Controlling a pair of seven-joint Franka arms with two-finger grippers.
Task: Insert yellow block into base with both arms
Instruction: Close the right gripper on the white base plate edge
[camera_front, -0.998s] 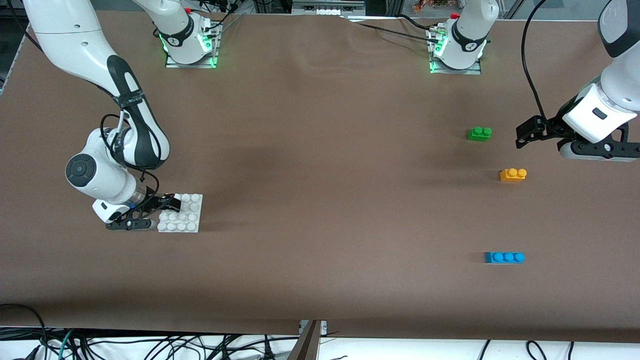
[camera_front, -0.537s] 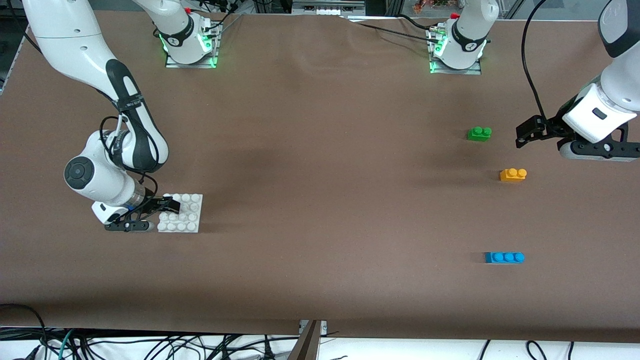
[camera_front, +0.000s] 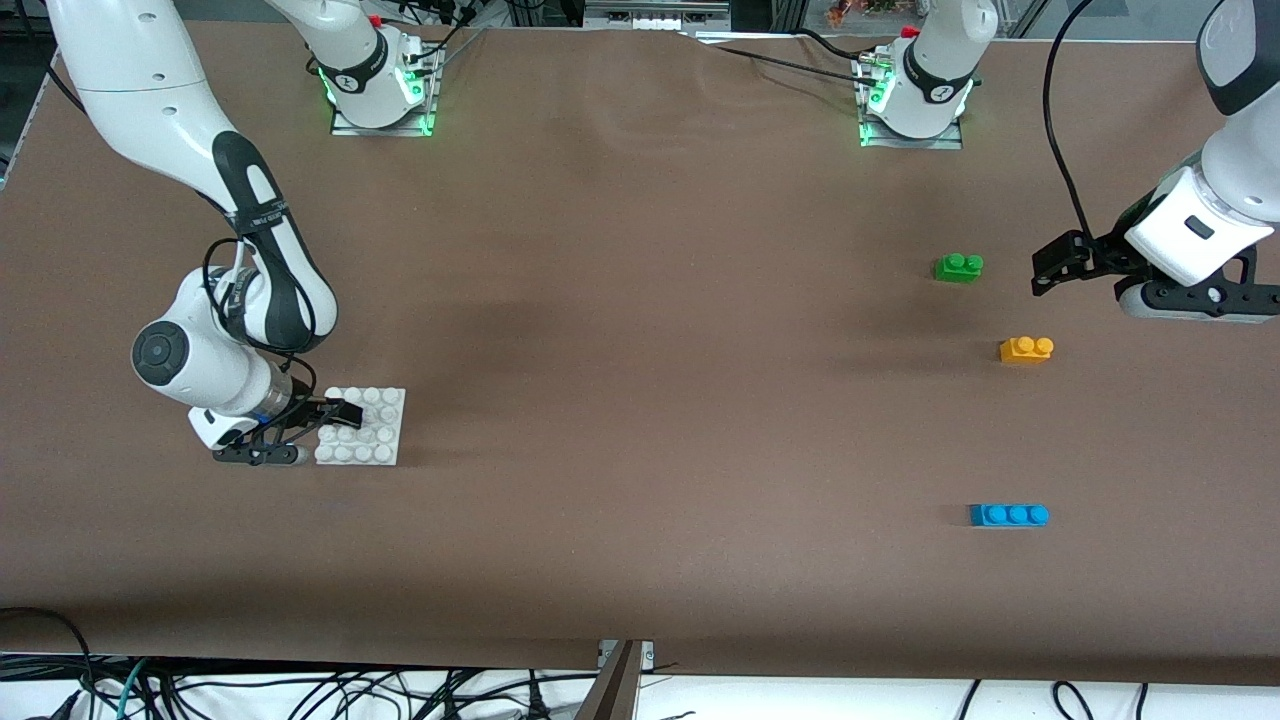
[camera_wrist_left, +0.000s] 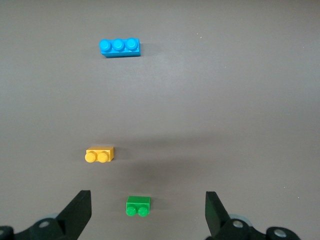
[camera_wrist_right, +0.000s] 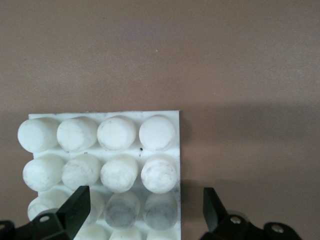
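The yellow block (camera_front: 1026, 349) lies on the table toward the left arm's end, also seen in the left wrist view (camera_wrist_left: 100, 155). My left gripper (camera_front: 1055, 265) hangs open and empty over the table beside the green brick (camera_front: 958, 267). In its wrist view that gripper (camera_wrist_left: 148, 197) shows wide-apart fingers with the green brick (camera_wrist_left: 138, 206) below them. The white base (camera_front: 362, 427) lies toward the right arm's end. My right gripper (camera_front: 322, 415) is low over its edge, open. In the right wrist view this gripper (camera_wrist_right: 146, 195) has one finger over the base (camera_wrist_right: 100, 150) and the other past its rim.
A blue three-stud brick (camera_front: 1009, 515) lies nearer to the front camera than the yellow block, and also shows in the left wrist view (camera_wrist_left: 120, 47). Both arm bases (camera_front: 380, 80) stand along the table's back edge. Cables hang below the front edge.
The right arm's wrist and forearm have shifted slightly while its gripper stays at the base's edge. The left arm and all bricks have not moved.
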